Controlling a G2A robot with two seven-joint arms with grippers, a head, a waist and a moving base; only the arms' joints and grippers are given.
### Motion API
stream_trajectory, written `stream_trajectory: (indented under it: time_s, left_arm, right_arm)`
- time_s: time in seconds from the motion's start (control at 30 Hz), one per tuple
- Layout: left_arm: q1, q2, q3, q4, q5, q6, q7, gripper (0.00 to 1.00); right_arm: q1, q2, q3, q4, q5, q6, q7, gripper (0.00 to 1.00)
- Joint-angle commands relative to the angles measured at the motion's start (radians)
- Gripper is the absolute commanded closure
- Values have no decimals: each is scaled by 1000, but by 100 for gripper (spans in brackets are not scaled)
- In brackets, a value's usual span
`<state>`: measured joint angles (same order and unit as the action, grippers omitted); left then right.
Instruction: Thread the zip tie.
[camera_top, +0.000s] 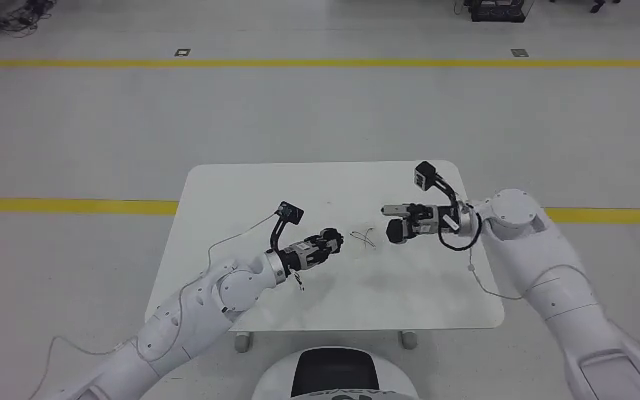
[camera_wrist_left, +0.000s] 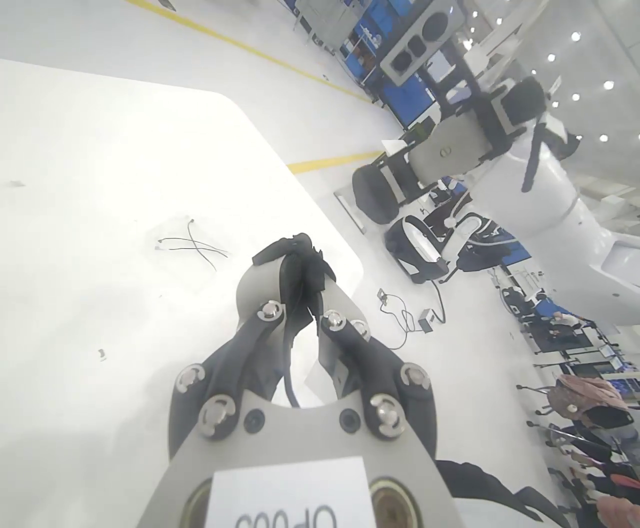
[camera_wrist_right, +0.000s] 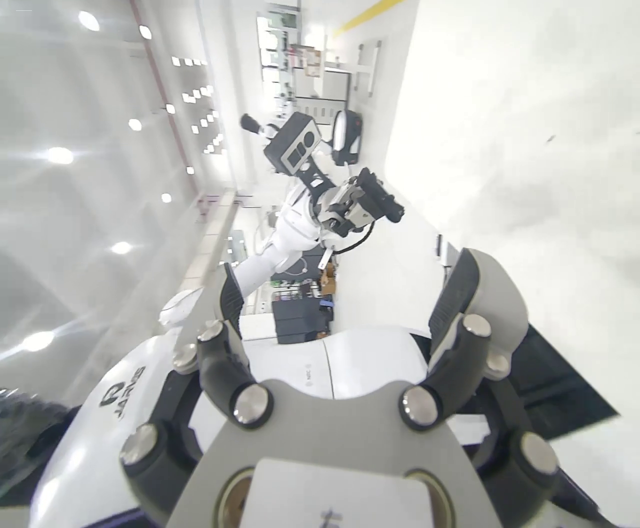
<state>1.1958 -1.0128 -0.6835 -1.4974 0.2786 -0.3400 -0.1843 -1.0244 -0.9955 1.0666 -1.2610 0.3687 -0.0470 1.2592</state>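
My left claw (camera_top: 338, 240) is clenched. In its wrist view the pads (camera_wrist_left: 280, 280) are pressed together on a black strand that looks like a tie (camera_wrist_left: 291, 395). The strand runs from the tips back between the fingers toward the palm. From the right wrist view that claw (camera_wrist_right: 387, 202) shows farther off, and the same strand (camera_wrist_right: 361, 240) curves out in a loop beneath it.

Three spare ties (camera_top: 363, 237) lie crossed on the table (camera_top: 260, 190), just ahead of the left claw's tips and not touching them. The left wrist view shows them (camera_wrist_left: 192, 245) as thin black lines flat on the white top, beyond the tips and off to one side.

My right claw (camera_top: 386, 222) faces the left one from across those spare ties, so the ties sit between the two claws. It is released: its fingers (camera_wrist_right: 452, 295) stand wide apart around the gap (camera_wrist_right: 345, 272), with nothing between them. It hangs above the table surface, near the spare ties but apart from them.
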Motion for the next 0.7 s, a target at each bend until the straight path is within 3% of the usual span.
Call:
stream_trajectory:
  time_s: [0.0, 0.07, 0.47, 0.67]
  left_arm:
    - [0, 0, 0, 0, 0, 0, 0, 100]
    - [0, 0, 0, 0, 0, 0, 0, 100]
    - [2, -1, 2, -3, -4, 0, -3, 100]
    - [-38, -11, 55, -36, -81, 0, -153, 100]
  right_arm:
    - [46, -3, -35, -19, -129, 34, -18, 0]
    - [86, -10, -87, -22, -232, 65, -17, 0]
    - [86, -10, -87, -22, -232, 65, -17, 0]
    - [86, -10, -87, -22, -232, 65, -17, 0]
